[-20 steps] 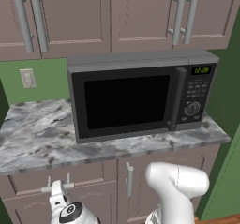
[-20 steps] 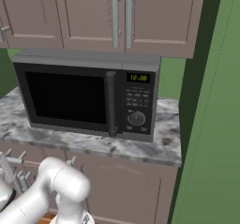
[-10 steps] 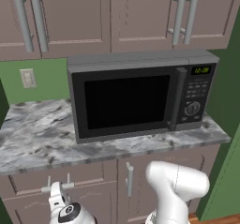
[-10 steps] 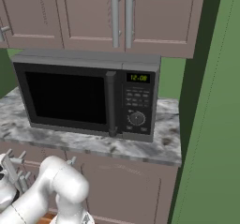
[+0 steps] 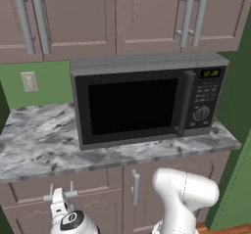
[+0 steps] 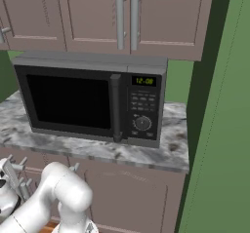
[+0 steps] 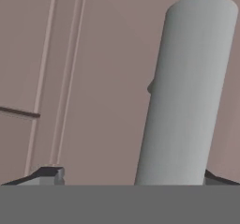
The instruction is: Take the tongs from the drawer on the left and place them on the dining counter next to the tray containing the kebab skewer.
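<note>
The mauve-brown drawer (image 5: 29, 191) sits shut under the marble counter at the lower left, and its silver bar handle (image 5: 60, 195) sticks out toward me. My gripper (image 5: 59, 204) is at that handle and open. In the hand view the handle (image 7: 187, 92) stands as a thick grey cylinder between my fingertips (image 7: 47, 174), nearer the right one, with the drawer front (image 7: 103, 78) right behind it. The right base view shows my gripper (image 6: 13, 178) at the far left edge by the handle's posts. The tongs are hidden. The dining counter, the tray and the kebab skewer are out of view.
A black microwave (image 5: 147, 101) stands on the marble counter (image 5: 34, 140) above the drawer. Upper cabinets with vertical handles (image 5: 191, 17) hang overhead, and lower cabinet doors (image 5: 135, 189) sit to the drawer's right. A green wall (image 6: 219, 105) closes the right side.
My hand has shifted only slightly by the drawer handle. Nothing else differs.
</note>
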Motion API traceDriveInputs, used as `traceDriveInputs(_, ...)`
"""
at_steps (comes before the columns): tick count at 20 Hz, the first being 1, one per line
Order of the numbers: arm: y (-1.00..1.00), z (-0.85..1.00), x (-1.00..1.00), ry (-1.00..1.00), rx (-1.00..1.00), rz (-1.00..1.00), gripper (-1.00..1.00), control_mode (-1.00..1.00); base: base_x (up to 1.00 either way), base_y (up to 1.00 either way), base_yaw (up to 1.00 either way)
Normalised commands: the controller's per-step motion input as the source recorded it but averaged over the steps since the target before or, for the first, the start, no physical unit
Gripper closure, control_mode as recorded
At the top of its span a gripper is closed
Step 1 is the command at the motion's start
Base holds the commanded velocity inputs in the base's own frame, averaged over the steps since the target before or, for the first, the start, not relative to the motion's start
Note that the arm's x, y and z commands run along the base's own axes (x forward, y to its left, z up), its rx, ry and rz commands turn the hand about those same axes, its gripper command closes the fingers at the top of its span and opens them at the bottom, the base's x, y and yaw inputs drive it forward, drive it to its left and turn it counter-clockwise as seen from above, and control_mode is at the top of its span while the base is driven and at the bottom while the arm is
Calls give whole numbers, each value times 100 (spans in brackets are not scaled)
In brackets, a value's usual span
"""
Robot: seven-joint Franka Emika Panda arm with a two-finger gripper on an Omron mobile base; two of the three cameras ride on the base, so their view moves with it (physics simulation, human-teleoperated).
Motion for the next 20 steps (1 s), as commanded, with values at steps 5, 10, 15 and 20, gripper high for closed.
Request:
traceDriveInputs(5, 0, -1, 0, 0, 0, 0, 100, -100, 0, 0, 0)
traceDriveInputs(10, 0, 0, 0, 0, 0, 0, 100, -100, 0, 0, 0)
traceDriveInputs(15, 0, -3, -16, 2, 0, 0, 100, -100, 0, 0, 0)
traceDriveInputs(20, 4, -18, -93, 0, 0, 0, 100, -100, 0, 0, 0)
